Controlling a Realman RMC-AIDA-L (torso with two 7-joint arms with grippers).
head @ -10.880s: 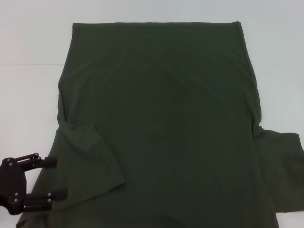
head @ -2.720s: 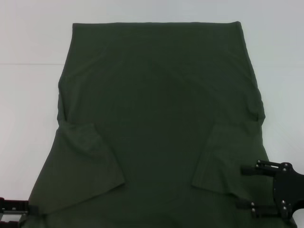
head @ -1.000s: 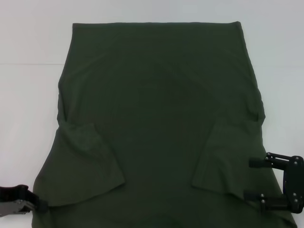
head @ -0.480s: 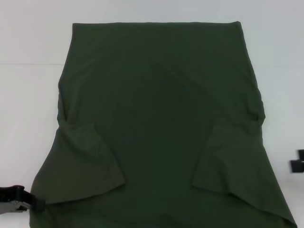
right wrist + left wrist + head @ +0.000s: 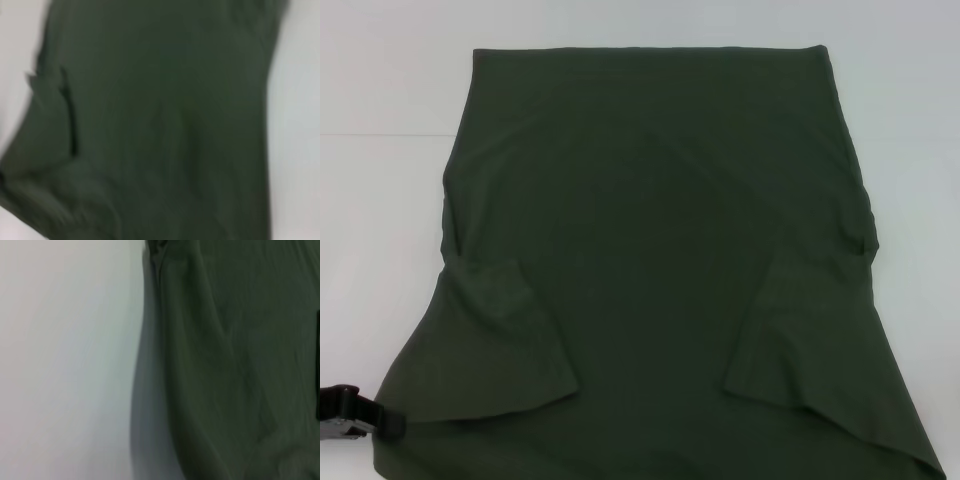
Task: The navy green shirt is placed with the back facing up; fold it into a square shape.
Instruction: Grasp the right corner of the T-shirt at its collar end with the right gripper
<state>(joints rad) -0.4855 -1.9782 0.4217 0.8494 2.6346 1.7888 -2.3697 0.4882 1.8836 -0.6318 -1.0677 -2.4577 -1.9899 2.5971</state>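
Right gripper gone from head view since a moment ago. Black left gripper (image 5: pixel 360 418) low at near-left corner of large dark olive-green soft cloth shirt (image 5: pixel 660 250), touching its edge; fingers closed on it. Both sleeves folded inward; shirt spread flat on white table (image 5: pixel 380 220), hem farthest.

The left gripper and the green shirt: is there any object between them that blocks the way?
Nothing visible does. The left gripper sits at the near left corner of the green shirt, right against the cloth's edge, with only bare white table around it. The right gripper is out of view.
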